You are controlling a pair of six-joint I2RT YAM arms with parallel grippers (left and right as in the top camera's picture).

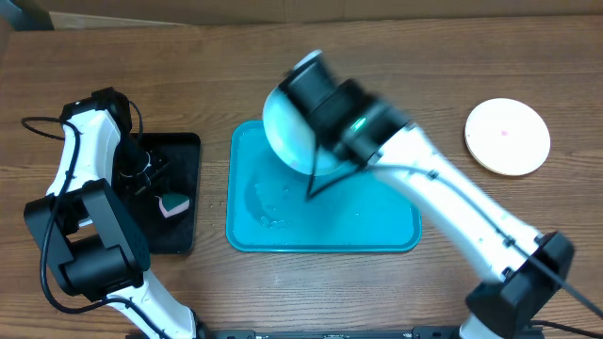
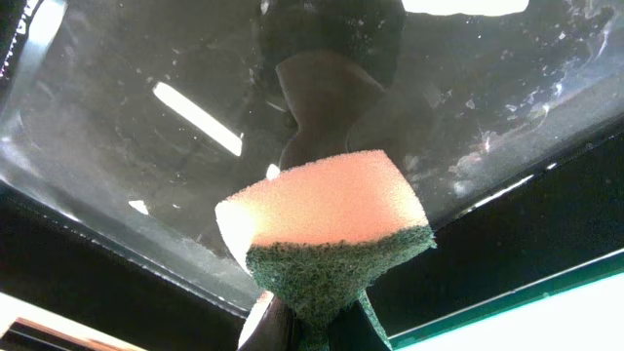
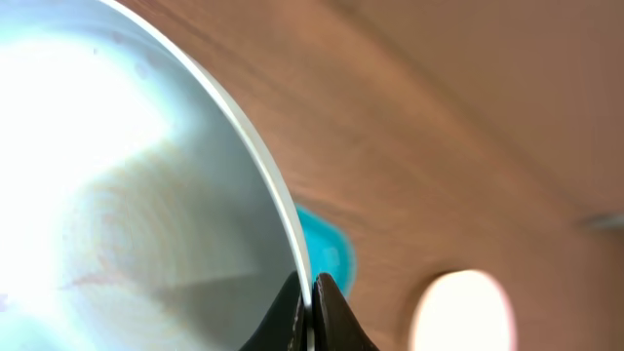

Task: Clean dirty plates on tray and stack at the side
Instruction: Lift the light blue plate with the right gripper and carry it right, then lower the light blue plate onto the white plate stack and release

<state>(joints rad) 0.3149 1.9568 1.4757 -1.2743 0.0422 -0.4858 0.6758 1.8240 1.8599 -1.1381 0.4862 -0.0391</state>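
Sponge (image 2: 327,214) sits pinched in my left gripper (image 2: 307,330) over the black tray (image 1: 179,237), left of the turquoise tray (image 1: 283,231). My right gripper (image 3: 310,304) clamps the rim of a pale plate (image 1: 283,118), tilted above the tray's far edge. A white plate (image 1: 507,137) lies well right of the tray.

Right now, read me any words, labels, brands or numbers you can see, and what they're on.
No readable text. The blue tray, black tray, sponge, pale plate and white plate show no print.
White marks in the left wrist view's top-left corner are too blurred to read.
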